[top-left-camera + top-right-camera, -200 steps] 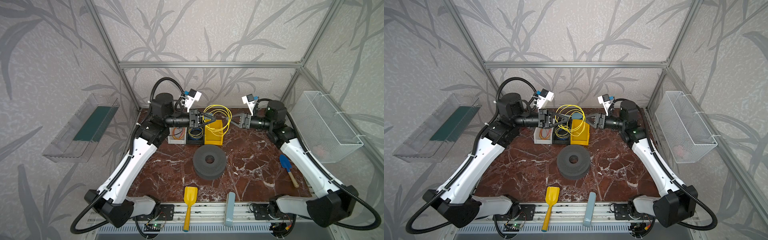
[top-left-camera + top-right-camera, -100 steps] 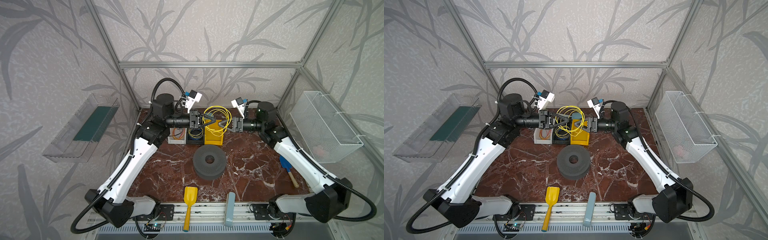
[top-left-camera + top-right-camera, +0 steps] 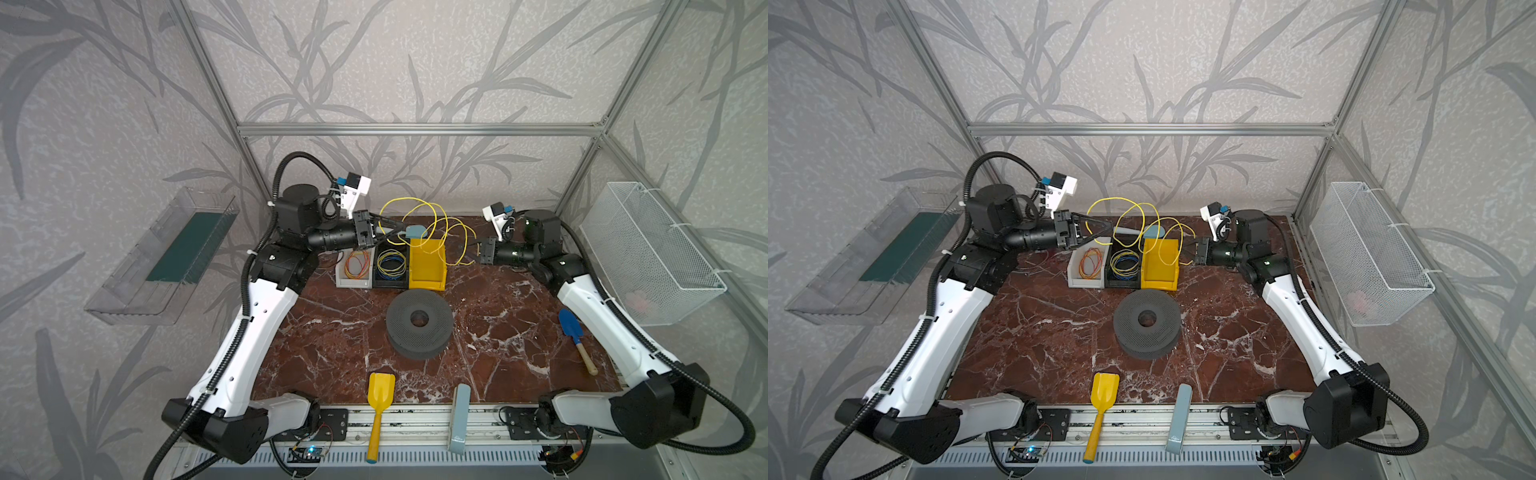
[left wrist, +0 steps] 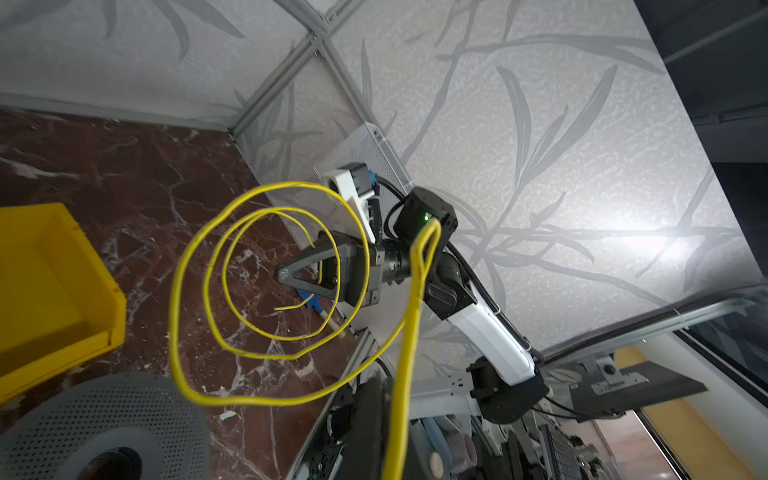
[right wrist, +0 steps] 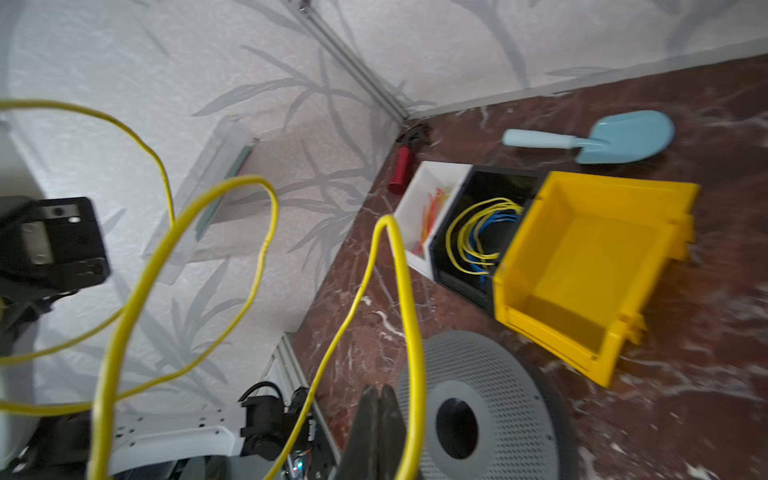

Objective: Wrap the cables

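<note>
The thin, pale-yellow wire [image 4: 409, 332] hangs in the air just above the middle of both top views. It springs into several loose, stiff-looking loops over the open yellow plastic bin [image 3: 428, 283].

My left gripper [image 3: 399, 227] reaches in from the left of the loops. Its black jaws are clamped together on one strand, which runs straight out past them in the left wrist view.

My right gripper [image 4: 286, 273] comes in from the right, well above the bin's rim, with its jaws pressed tight, tip to tip. The wire slides down just beside those fingers [image 5: 376, 415], and I cannot tell whether any of it is pinched between them. The wire's cut end curls close to that gripper.

The yellow bin is smooth and hard-walled, and it is the rightmost of three in a row. Next to it, a black bin [image 3: 390, 284] holds a coil of blue and yellow wires [image 5: 463, 249]. Left of that, a white bin [image 3: 353, 284] holds a red and orange coil [image 5: 432, 216].

In front of them, at the centre of the top views, a dark grey perforated spool [image 3: 397, 328] lies flat, round with a hole through its middle. It rests on the glossy red-brown marble tabletop [image 3: 332, 345], which is veined in white.
</note>
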